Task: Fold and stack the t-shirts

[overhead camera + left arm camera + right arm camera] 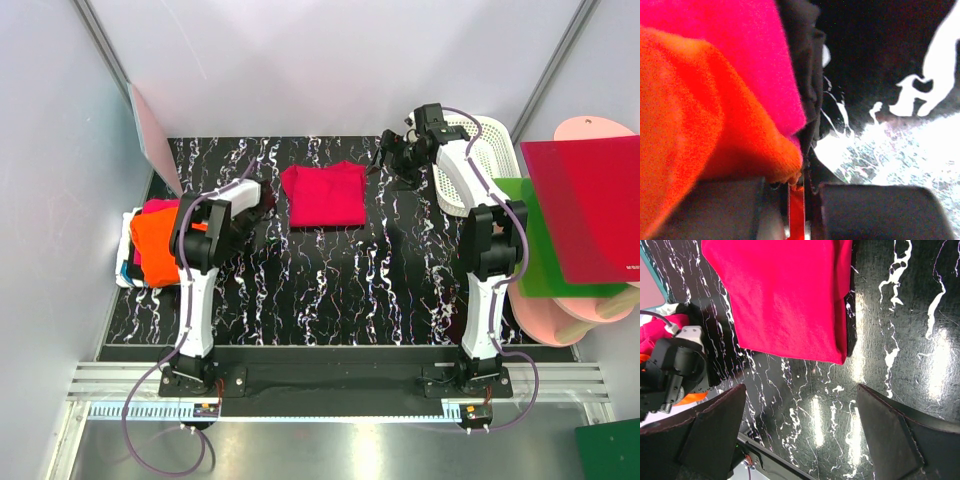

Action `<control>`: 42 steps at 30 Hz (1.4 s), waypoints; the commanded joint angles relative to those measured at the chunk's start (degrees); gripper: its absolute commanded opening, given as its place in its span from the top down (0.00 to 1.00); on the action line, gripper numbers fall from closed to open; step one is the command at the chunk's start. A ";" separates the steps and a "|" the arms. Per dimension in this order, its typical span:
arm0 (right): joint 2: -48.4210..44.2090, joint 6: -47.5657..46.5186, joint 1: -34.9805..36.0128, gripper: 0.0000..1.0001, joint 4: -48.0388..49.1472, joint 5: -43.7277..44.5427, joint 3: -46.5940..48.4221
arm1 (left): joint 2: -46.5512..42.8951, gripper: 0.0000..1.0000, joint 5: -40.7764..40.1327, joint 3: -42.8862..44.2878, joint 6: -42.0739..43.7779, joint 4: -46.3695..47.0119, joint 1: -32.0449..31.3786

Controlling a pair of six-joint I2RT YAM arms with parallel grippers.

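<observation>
Black marbled surface [350, 290] first. The red shirt [324, 195] lies folded flat near the middle-back of it. The orange shirt [152, 245] sits on a pile [128, 268] at the left edge. Left fingers [730, 210] are pressed together, pinching the orange shirt's edge. Right fingers [890, 430] are spread wide over the surface near the red shirt, holding nothing.
</observation>
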 commanded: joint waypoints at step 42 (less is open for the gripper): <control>-2.59 0.48 -0.20 0.01 2.72 -5.77 -3.73 | -21.62 0.01 2.71 -1.73 1.91 4.64 5.15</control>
